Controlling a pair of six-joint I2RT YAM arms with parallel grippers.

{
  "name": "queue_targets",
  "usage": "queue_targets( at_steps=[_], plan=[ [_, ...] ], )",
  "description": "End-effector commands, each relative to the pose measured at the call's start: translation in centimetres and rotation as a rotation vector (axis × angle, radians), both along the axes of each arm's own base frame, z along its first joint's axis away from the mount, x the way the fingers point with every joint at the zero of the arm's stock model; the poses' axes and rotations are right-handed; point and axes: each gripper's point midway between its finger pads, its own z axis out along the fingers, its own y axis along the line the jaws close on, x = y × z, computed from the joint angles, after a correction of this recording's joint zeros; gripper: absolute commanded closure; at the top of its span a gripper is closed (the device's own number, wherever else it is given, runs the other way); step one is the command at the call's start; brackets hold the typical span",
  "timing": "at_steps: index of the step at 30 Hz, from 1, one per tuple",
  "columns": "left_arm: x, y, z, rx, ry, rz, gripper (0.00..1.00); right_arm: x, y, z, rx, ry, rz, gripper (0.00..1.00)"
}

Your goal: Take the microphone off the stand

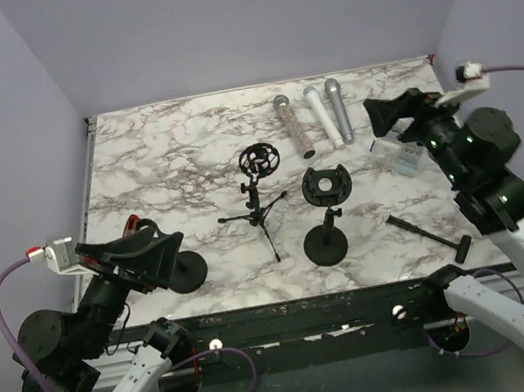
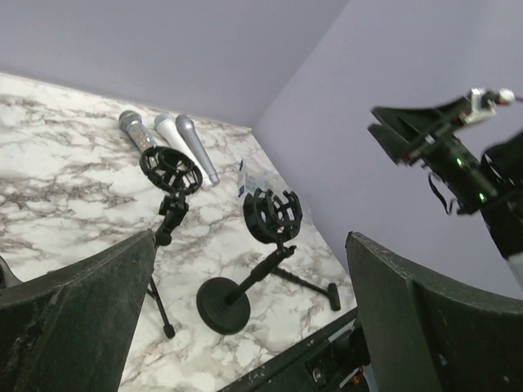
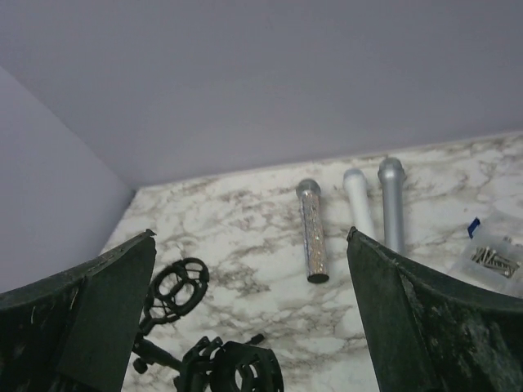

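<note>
Three microphones lie side by side at the back of the marble table: a glittery one [image 1: 293, 127], a white one [image 1: 323, 116] and a grey one [image 1: 339, 109]. They also show in the right wrist view [image 3: 312, 233]. A tripod stand [image 1: 260, 196] and a round-base stand [image 1: 327, 217] each carry a black shock mount with no microphone in it. My left gripper [image 1: 154, 247] is open and empty, raised over the near left corner. My right gripper [image 1: 382, 114] is open and empty, raised at the right, near the grey microphone.
A separate round black base [image 1: 186, 270] lies near my left gripper. A black rod with a foot [image 1: 433, 233] lies at the near right. A small bag of screws [image 1: 406, 158] sits under my right arm. Purple walls enclose the table.
</note>
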Motion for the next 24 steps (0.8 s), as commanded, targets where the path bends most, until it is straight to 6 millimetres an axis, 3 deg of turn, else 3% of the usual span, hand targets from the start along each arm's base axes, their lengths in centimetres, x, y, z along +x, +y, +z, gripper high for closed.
queue_targets(
  at_steps=[1, 5, 9, 12, 18, 24],
  plan=[
    [-0.7, 1.8, 2.7, -0.064, -0.141, 0.06, 0.01, -4.6, -1.8, 1.2, 0.078, -0.125, -0.014, 0.0],
    [-1.8, 3.3, 4.0, -0.106, -0.231, 0.094, 0.01, -8.1, -4.4, 3.0, 0.158, -0.241, -0.083, 0.0],
    [-2.1, 4.4, 4.8, -0.076, -0.251, 0.137, 0.01, -9.8, -6.6, 5.3, 0.196, -0.265, -0.168, 0.0],
    [-2.2, 4.9, 5.2, -0.067, -0.252, 0.158, 0.01, -10.9, -7.1, 6.3, 0.203, -0.272, -0.175, 0.0],
    [-1.6, 4.8, 4.6, -0.057, -0.235, 0.169, 0.01, -12.8, -8.1, 6.6, 0.213, -0.319, -0.187, 0.0],
    [-1.3, 4.5, 3.9, -0.058, -0.212, 0.166, 0.02, -13.1, -8.0, 6.1, 0.201, -0.326, -0.18, 0.0]
  ],
)
